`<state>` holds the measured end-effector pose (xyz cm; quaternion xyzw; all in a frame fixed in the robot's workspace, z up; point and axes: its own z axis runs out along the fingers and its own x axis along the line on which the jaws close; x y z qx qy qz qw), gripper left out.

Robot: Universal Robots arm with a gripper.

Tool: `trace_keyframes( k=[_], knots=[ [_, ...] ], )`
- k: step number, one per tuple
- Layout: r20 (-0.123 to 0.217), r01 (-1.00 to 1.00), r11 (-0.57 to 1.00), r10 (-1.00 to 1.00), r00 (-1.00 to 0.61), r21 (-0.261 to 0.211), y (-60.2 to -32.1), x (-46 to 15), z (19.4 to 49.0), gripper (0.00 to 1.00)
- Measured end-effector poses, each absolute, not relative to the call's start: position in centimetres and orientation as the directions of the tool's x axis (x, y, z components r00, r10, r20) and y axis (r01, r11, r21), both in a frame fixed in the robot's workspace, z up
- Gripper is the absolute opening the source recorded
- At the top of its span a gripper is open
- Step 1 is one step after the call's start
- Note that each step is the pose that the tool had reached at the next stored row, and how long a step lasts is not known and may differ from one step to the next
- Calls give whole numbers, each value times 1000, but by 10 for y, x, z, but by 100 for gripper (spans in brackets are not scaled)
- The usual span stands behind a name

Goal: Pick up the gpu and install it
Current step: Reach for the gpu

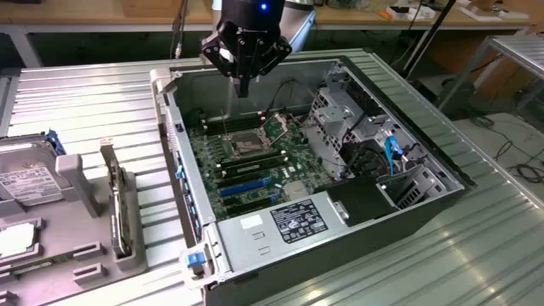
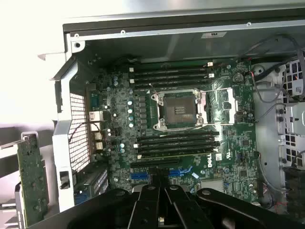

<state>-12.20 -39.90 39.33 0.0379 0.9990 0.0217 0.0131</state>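
Pressed together with nothing pinched between them, the black fingers of the gripper are seen nearest the wrist camera. From there the open computer case is looked down into. In the exterior view the gripper is held above the far end of the case, just inside its far wall and clear of the parts below.

Inside the case the green motherboard is laid flat. The processor socket is found at its middle, flanked on two sides by rows of dark memory slots. Blue expansion slots are seen beyond the memory slots, toward the near end of the board.

The gpu is not in the case. It is stood on edge in a grey holder on the ribbed metal table, just beside the case wall on the exterior view's left, well apart from the gripper. Its silver bracket end is pointed toward the table's far edge.

A hard drive with a white label is held in the same grey holder, at the exterior view's left edge.
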Motion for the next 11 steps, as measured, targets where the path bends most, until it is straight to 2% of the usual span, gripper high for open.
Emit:
trace_keyframes(
  k=[11],
  knots=[
    [-24,75,996,76,-997,44,-399,-124,393,11]
  ],
)
